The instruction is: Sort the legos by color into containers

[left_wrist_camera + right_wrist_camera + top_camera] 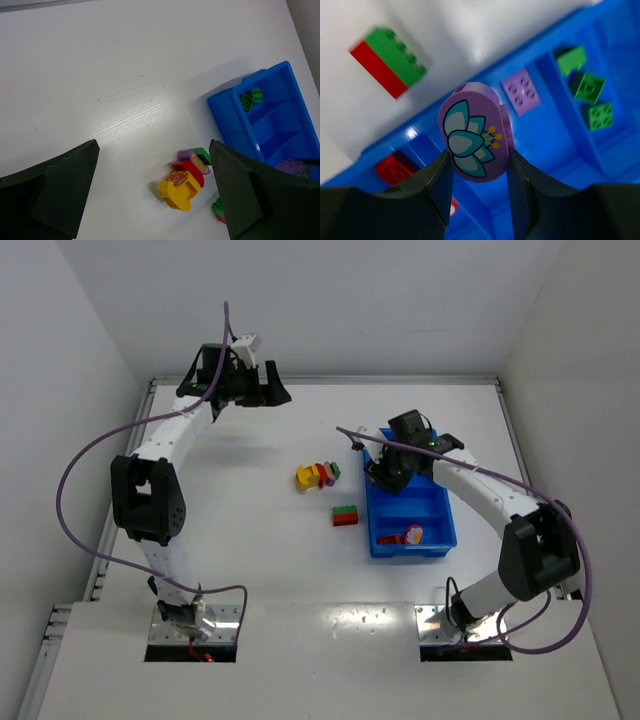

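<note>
My right gripper (390, 472) hovers over the far half of the blue tray (415, 512). It is shut (478, 157) on a purple lego with a flower print (475, 132). Below it the tray (555, 130) holds green legos (587, 90) in one section, a small purple lego (520, 91) in the adjoining one, and a red lego (395, 169) farther along. A red-and-green lego (345, 515) lies on the table left of the tray. A cluster of yellow, red, purple and green legos (317, 475) lies beyond it. My left gripper (262, 390) is open and empty, high at the far left.
In the left wrist view the open gripper (154, 150) frames the yellow lego (179, 194) and the cluster's purple butterfly piece (192, 157); the tray (225, 107) is at the right. White walls enclose the table on three sides.
</note>
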Controlling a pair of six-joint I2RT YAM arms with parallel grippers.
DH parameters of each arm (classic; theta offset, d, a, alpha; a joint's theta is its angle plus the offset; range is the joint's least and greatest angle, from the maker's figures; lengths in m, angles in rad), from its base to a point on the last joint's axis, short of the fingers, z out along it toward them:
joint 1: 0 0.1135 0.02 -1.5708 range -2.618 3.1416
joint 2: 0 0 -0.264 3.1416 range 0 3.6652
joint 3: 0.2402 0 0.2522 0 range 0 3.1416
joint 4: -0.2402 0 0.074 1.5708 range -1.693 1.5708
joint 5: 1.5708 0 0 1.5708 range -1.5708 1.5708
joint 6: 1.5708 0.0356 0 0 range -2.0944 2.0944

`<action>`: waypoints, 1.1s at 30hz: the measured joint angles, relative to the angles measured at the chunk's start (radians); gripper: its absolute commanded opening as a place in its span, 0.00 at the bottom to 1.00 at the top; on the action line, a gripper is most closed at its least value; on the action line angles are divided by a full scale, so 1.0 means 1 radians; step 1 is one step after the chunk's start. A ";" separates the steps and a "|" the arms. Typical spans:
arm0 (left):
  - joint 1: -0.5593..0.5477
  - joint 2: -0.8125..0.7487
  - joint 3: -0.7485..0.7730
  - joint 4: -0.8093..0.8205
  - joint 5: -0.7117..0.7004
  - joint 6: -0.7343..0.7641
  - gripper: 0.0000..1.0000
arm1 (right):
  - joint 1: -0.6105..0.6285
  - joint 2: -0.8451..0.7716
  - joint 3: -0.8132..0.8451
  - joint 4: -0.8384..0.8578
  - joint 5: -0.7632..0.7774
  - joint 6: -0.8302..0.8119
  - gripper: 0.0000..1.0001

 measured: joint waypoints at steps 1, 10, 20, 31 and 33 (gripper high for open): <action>0.000 0.005 0.000 0.000 0.004 0.000 0.99 | -0.014 0.000 -0.016 -0.005 0.003 -0.004 0.00; 0.000 0.018 0.000 -0.002 0.021 0.000 0.99 | -0.137 0.023 -0.041 -0.019 0.028 -0.027 0.00; 0.000 0.021 0.001 -0.002 0.023 0.000 0.99 | -0.184 0.153 0.017 0.001 0.035 -0.088 0.07; 0.000 0.026 0.001 -0.002 0.022 0.005 0.99 | -0.196 0.183 0.029 0.008 0.042 -0.109 0.53; 0.000 0.026 0.001 -0.006 0.023 0.015 0.99 | -0.196 0.180 0.027 0.015 0.043 -0.111 0.56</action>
